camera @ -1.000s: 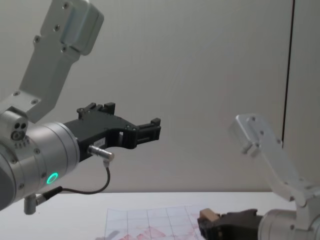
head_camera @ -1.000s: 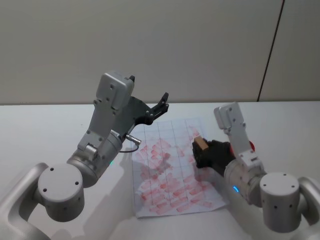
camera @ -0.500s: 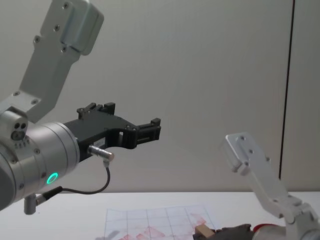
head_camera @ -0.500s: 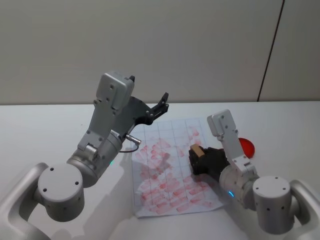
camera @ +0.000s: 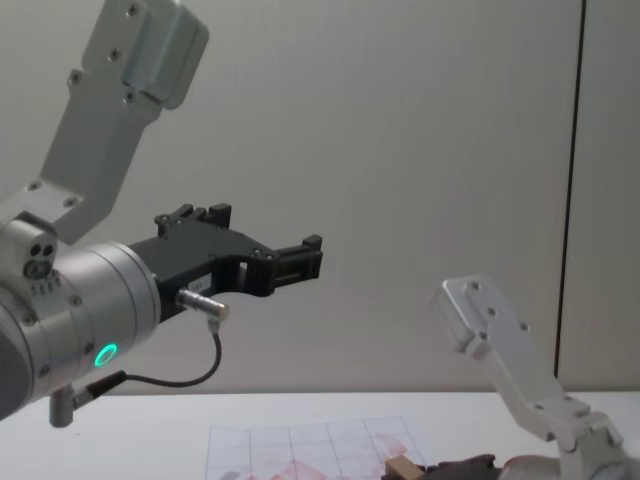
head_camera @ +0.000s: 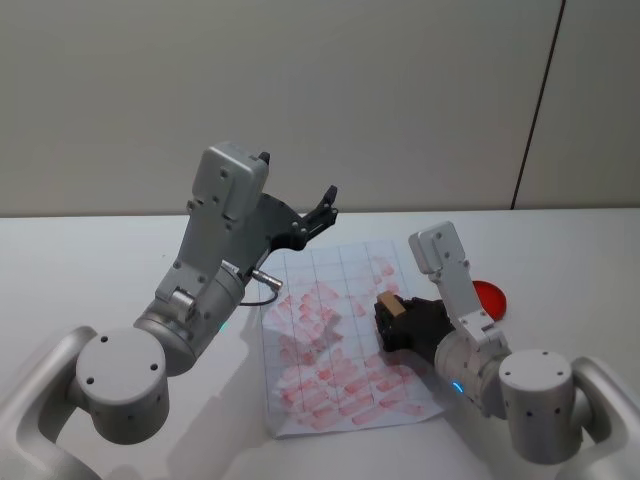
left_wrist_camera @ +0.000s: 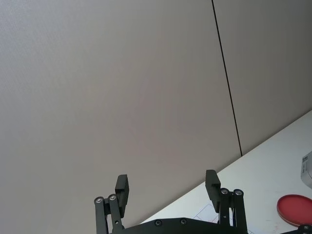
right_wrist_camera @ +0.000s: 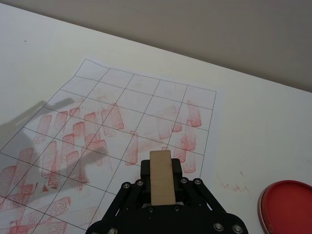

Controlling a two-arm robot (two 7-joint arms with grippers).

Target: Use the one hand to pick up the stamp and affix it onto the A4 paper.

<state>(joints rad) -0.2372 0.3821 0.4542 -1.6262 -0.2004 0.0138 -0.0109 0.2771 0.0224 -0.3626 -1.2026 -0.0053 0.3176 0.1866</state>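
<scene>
Lab-like test room, bare white table [head_camera: 80,260], plain panelled wall [head_camera: 350,90]

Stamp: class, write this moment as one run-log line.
stamp: gripped by right tool, over A4 paper | left tool: open, raised, idle | ink pad: right of paper

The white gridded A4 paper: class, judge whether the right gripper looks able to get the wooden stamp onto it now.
Probably yes. The right gripper holds the light-tan wooden stamp low over the white gridded A4 paper, nothing between them; the open left gripper hangs raised, well clear.
</scene>
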